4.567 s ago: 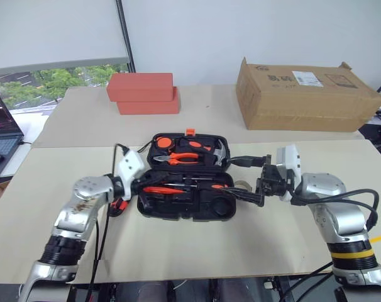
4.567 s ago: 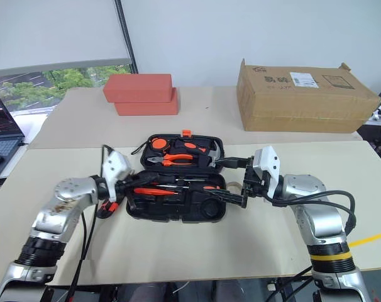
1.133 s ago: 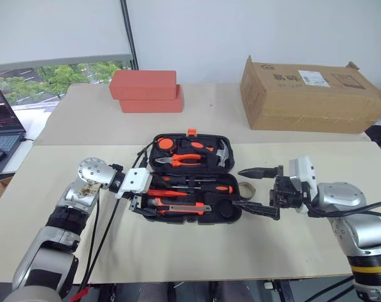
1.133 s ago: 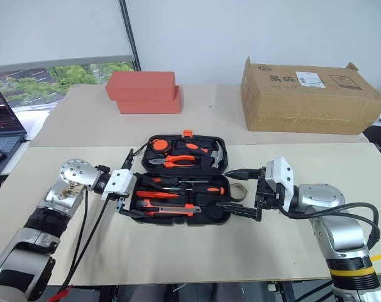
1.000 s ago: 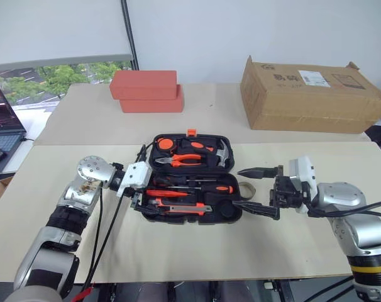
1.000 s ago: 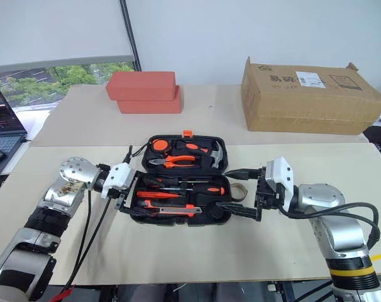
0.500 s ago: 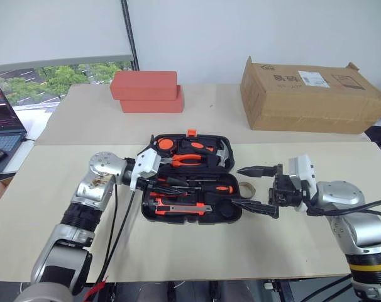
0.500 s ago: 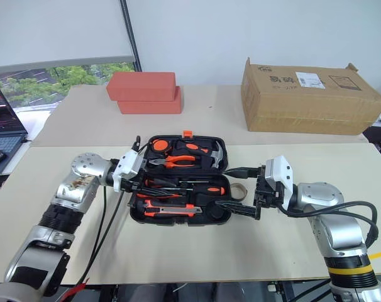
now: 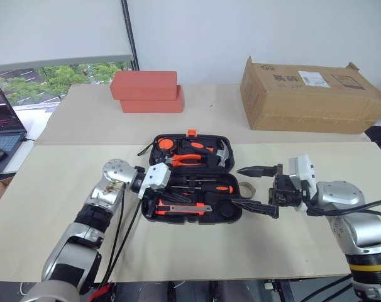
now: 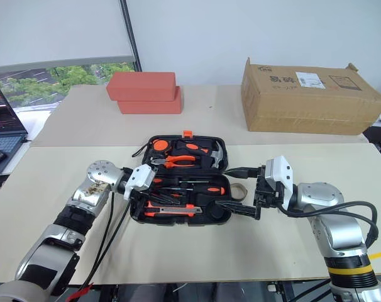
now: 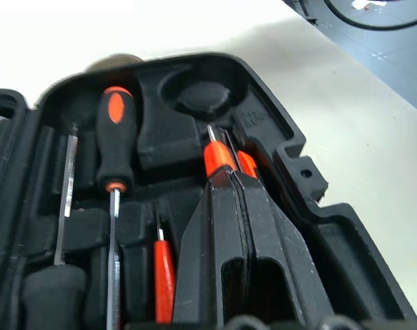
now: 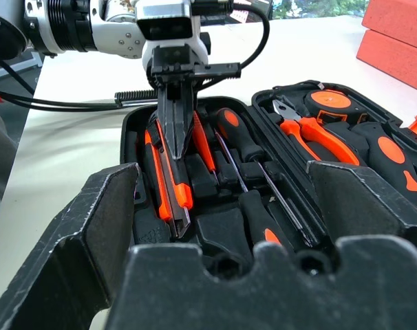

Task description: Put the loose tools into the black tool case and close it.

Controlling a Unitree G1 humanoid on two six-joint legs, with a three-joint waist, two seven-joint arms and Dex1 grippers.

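Here the left pincer (image 12: 175, 148) has its two black fingers pressed together with nothing between them, lying over the orange-black utility knife (image 12: 164, 180) in the near half of the black tool case (image 9: 192, 179). In the left wrist view the knife's orange end shows just past the closed fingertips (image 11: 226, 180). Beside the knife lie a thin orange strip tool (image 12: 203, 144) and two screwdrivers (image 12: 250, 168) — all seated in the moulded slots. The far half holds the orange-handled pliers (image 9: 187, 158) and the hammer (image 9: 223, 153). The case lies open and flat on the desk (image 9: 253, 242). At its right end the small beige tape roll (image 9: 246, 187) rests on the desk, just beside the shell. The right pincer (image 9: 256, 187) hangs spread wide and empty — one finger on each side of the roll. Further back stand the red-orange blocks (image 9: 146, 92) and the brown cardboard box (image 9: 310, 95).
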